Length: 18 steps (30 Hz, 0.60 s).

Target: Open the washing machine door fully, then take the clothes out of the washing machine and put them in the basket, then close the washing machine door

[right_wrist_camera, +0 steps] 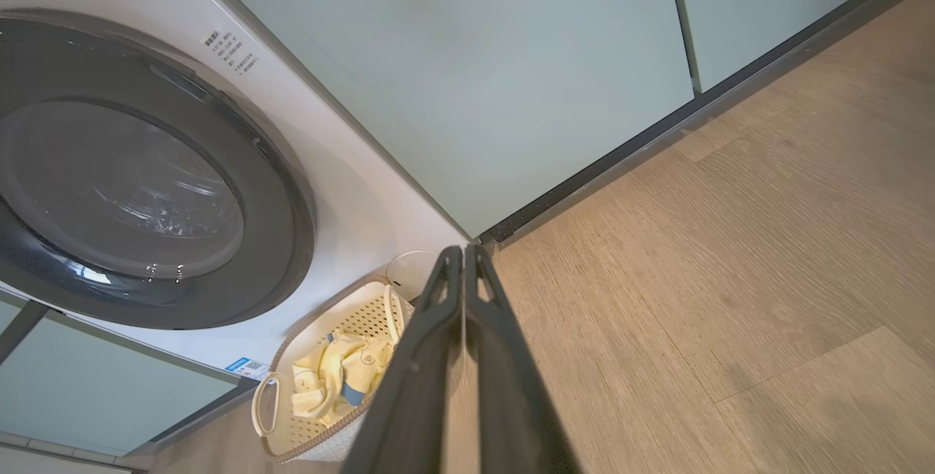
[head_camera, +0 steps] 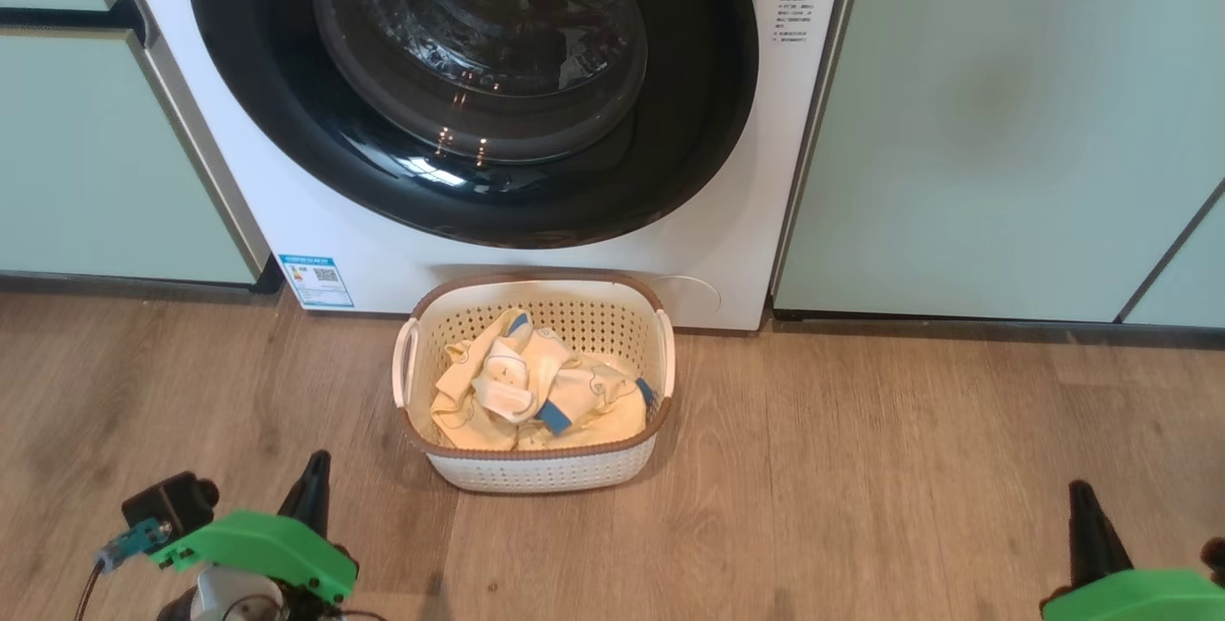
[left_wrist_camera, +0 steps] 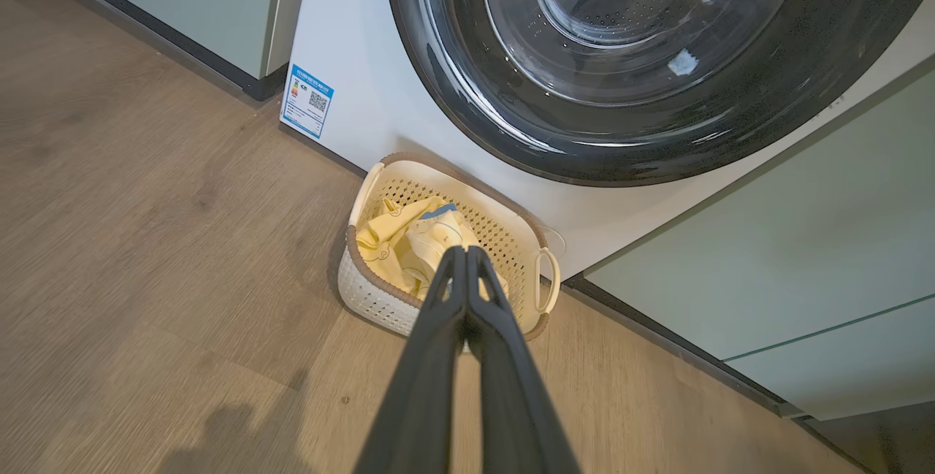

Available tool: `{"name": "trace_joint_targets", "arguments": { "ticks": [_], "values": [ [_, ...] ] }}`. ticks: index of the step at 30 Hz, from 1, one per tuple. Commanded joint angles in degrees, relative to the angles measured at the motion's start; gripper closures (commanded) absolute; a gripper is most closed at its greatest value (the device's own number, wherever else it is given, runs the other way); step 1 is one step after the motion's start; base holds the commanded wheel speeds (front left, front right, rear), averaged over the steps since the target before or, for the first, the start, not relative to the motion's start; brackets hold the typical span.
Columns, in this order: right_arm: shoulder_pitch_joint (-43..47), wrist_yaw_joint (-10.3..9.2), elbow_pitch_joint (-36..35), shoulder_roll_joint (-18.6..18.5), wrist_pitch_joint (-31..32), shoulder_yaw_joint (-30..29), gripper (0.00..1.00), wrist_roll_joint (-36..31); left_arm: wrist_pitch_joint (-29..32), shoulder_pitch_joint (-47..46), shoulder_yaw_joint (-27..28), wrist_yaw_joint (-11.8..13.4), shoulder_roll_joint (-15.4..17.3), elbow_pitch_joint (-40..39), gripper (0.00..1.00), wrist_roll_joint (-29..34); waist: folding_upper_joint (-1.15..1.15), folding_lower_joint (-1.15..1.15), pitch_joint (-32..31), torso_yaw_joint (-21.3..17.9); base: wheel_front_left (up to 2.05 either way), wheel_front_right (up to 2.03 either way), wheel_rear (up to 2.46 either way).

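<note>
The round black washing machine door (head_camera: pixel 478 76) lies flat against the white washing machine (head_camera: pixel 316 219), its glass window at the centre. On the floor right in front of it stands the cream basket (head_camera: pixel 536 473), and the pale yellow clothes (head_camera: pixel 536 396) with blue trim lie heaped inside. My left gripper (head_camera: pixel 314 466) hovers at the lower left, short of the basket, shut with nothing in it. My right gripper (head_camera: pixel 1081 497) is at the lower right over bare floor, also shut and empty. The left wrist view has the shut gripper (left_wrist_camera: pixel 465 255) pointing over the basket (left_wrist_camera: pixel 365 291).
Pale green cabinets (head_camera: pixel 1005 123) flank the machine on both sides. A blue sticker (head_camera: pixel 316 279) marks the machine's lower left corner. Wooden floor (head_camera: pixel 909 468) spreads around the basket.
</note>
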Motion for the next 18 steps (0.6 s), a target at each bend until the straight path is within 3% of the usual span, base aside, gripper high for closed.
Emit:
{"name": "trace_joint_targets", "arguments": {
  "ticks": [1,18],
  "values": [
    [-3.4,0.06,-2.4,-0.1,0.4,-0.2,1.00,2.0,0.4,-2.4,1.6,0.0,0.8,-2.4,1.00,-1.7,0.00,0.00,0.0,0.1,0.00,0.00,0.00],
    [-3.9,0.08,-4.0,-0.1,3.2,-1.1,1.00,12.4,3.3,-2.2,2.6,0.0,-0.5,-5.1,1.00,-11.1,0.00,0.00,0.3,1.1,0.00,0.00,0.00]
  ]
}}
